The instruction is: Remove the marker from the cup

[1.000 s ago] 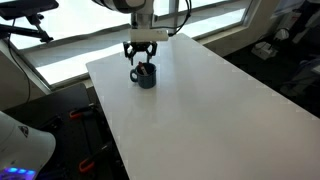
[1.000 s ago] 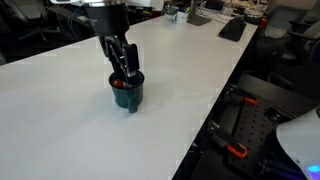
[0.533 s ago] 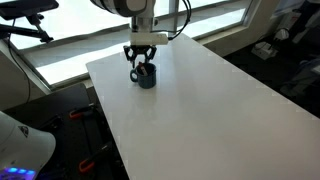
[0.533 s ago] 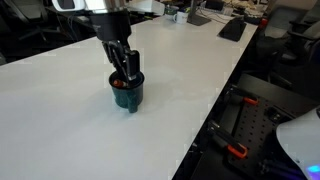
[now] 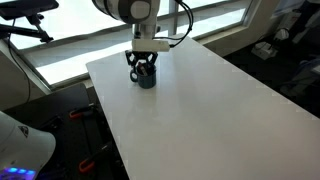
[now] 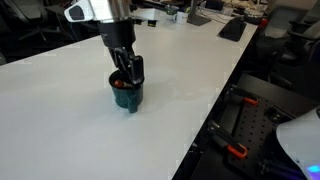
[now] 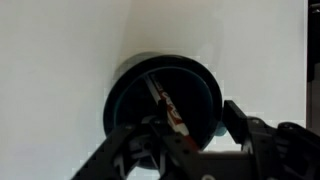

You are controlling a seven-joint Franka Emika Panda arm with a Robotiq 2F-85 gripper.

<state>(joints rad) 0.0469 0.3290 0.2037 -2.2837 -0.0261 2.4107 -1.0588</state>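
The dark navy cup (image 5: 146, 77) stands on the white table near its far left part; it also shows in the other exterior view (image 6: 127, 95). In the wrist view I look straight down into the cup (image 7: 125, 85). The marker (image 7: 165, 103), red and white, leans inside it. My gripper (image 7: 190, 125) is partly open, right above the cup's mouth, with the marker's top between its fingers (image 7: 240, 120). In both exterior views the gripper (image 5: 145, 66) (image 6: 127, 70) reaches down to the cup's rim. A red bit of the marker shows inside the cup in one exterior view.
The white table (image 5: 200, 110) spreads wide around the cup, with its edge (image 6: 215, 110) toward dark floor and equipment. A keyboard (image 6: 232, 28) and small items lie at the far end. Windows run behind the table (image 5: 80, 50).
The gripper has come down lower onto the cup's mouth and the wrist has turned a little. The cup and the marker have not moved.
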